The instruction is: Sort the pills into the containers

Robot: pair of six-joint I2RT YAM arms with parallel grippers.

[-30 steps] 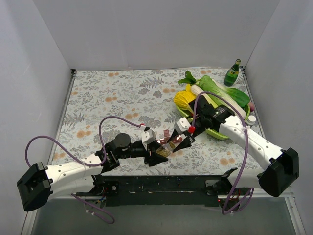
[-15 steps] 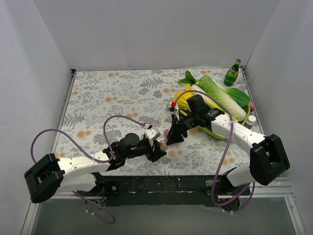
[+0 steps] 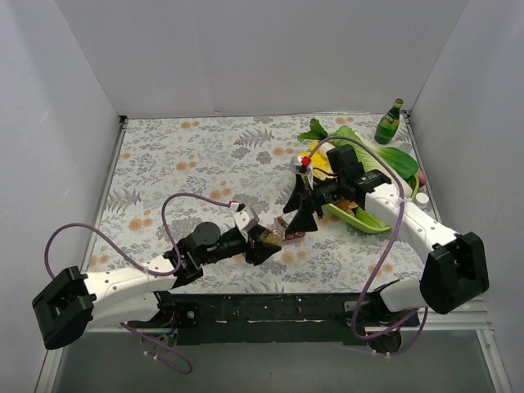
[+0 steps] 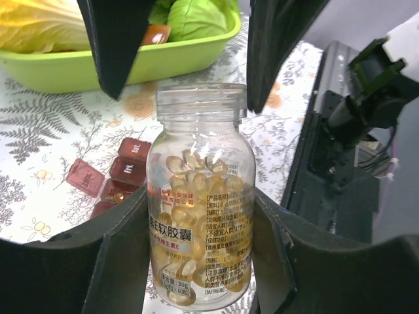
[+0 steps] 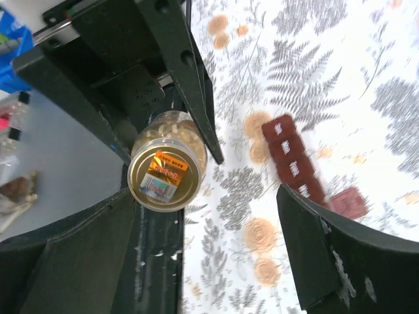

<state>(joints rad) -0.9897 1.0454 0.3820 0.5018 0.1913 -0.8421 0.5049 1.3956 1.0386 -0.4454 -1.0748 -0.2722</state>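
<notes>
Gripping the clear jar (image 4: 200, 196) round its middle, the left gripper (image 3: 264, 244) is clamped on it, the pills (image 4: 196, 170) an amber heap inside. Just beside it the containers (image 5: 292, 163) lie on the floral table (image 3: 188, 164), one end flap open. The right gripper (image 5: 206, 196) hangs spread wide over the jar's gold top (image 5: 163, 176). To my eye it should centre on the neck before closing, with the left holding firm and level.
</notes>
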